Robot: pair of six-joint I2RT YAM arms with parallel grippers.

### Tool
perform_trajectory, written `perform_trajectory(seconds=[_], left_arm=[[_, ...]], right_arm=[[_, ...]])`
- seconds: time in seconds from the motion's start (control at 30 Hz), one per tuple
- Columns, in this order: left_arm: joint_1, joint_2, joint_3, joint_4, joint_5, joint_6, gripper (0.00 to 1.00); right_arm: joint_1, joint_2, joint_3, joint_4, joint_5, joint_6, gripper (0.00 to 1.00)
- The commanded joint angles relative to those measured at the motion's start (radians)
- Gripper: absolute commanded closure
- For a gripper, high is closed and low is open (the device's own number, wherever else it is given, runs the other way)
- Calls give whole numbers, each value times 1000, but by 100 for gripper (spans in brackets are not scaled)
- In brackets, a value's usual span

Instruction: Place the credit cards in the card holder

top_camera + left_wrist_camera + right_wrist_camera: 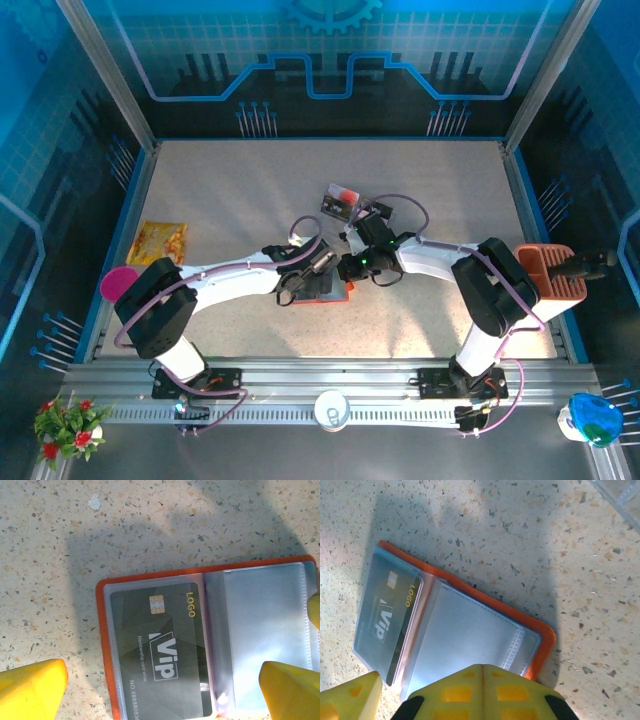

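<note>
1. Over the speckled table (250,180), the orange card holder (104,645) lies open, flat and face up between the two arms, with a dark VIP card (160,650) seated in its left clear pocket; the right pocket (260,620) appears empty.
2. The left gripper (162,680) hovers with its yellow fingers spread as wide as they go, straddling the holder and gripping nothing.
3. The right gripper (482,690) has its fingers pressed together at the holder's near edge; whether they touch or pinch the plastic cannot be told.
4. Risk: both grippers crowd one small wallet, so either could knock the other, or a finger could snag the soft sleeve and drag the holder across the table.
5. Risk: if nothing pins the cover, it may fold shut or shift as a card is pushed in.
6. Count: one card holder, one card pocketed, two grippers. The loose cards (340,203) lie in a small overlapping cluster just beyond the grippers; their number cannot be told.
</note>
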Motion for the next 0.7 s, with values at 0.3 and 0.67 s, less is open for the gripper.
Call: perform_trajectory(seconds=[0.3, 0.67], left_arm=[[21, 10, 6, 0, 9, 31, 1], [22, 57, 10, 9, 18, 58, 1]], right_arm=[[18, 43, 28, -16, 9, -9, 96], [56, 111, 59, -18, 3, -2, 97]])
